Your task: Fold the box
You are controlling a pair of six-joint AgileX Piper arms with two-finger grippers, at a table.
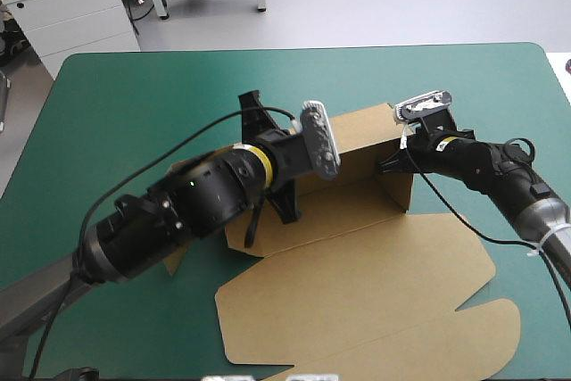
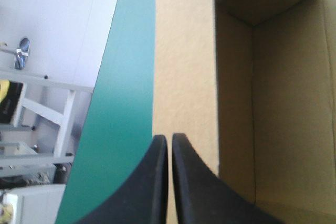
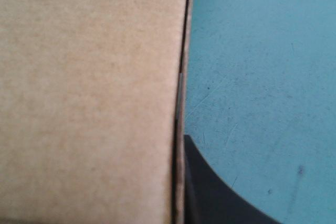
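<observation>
The brown box (image 1: 357, 247) lies mid-table with its back wall (image 1: 366, 127) and right side wall (image 1: 399, 189) raised and its lid flat toward the front. My left gripper (image 2: 169, 141) points along the back wall (image 2: 184, 77), its black fingers all but shut with nothing between them. In the high view its fingertips are hidden under the wrist. My right gripper (image 1: 393, 165) is at the right side wall's top corner. In the right wrist view the board (image 3: 89, 103) fills the left half of the picture, with one black finger (image 3: 220, 198) outside it and the other hidden behind it.
The flat lid with its rounded flaps (image 1: 473, 327) reaches toward the table's front right. A small flap (image 1: 178, 167) sticks out under my left arm. Bare teal-green cover (image 1: 134, 104) lies to the left and behind the box.
</observation>
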